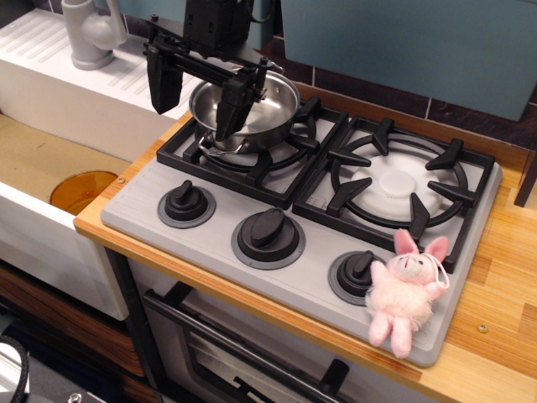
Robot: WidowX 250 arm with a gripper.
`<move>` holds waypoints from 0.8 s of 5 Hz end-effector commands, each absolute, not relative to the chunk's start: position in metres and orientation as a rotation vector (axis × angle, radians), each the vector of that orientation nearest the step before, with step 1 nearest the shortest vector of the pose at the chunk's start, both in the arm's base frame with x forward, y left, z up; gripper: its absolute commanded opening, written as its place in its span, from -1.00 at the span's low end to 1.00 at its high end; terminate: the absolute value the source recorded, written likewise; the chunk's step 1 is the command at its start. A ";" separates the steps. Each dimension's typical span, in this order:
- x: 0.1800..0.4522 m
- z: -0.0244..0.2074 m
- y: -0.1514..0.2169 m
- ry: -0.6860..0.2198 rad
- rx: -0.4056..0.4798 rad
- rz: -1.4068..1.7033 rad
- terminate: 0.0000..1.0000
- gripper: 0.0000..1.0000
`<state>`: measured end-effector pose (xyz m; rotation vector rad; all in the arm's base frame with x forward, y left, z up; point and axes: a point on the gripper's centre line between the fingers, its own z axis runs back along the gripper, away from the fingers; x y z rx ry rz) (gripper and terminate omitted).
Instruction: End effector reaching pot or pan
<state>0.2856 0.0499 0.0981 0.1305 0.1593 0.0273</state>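
A small shiny steel pot [260, 105] with two wire loop handles sits on the back left burner of the grey toy stove [151, 197]. My black gripper [196, 109] hangs open above the pot's left side. Its left finger [164, 84] is outside the pot's left rim. Its right finger [230, 111] is over the pot's inside, covering part of the rim. Nothing is between the fingers but the pot's left edge. Whether the fingers touch the pot cannot be told.
A pink plush bunny [406, 290] lies at the stove's front right corner. Three black knobs [268, 233] line the front. The right burner grate [394, 180] is bare. A white sink [50, 92] with a grey tap [88, 34] and an orange disc [82, 190] lies to the left.
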 end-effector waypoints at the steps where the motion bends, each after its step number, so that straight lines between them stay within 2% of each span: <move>1: 0.301 0.118 0.025 0.117 0.126 0.059 -1.00 1.00; 4: 0.328 0.108 0.004 0.086 0.086 0.044 -1.00 1.00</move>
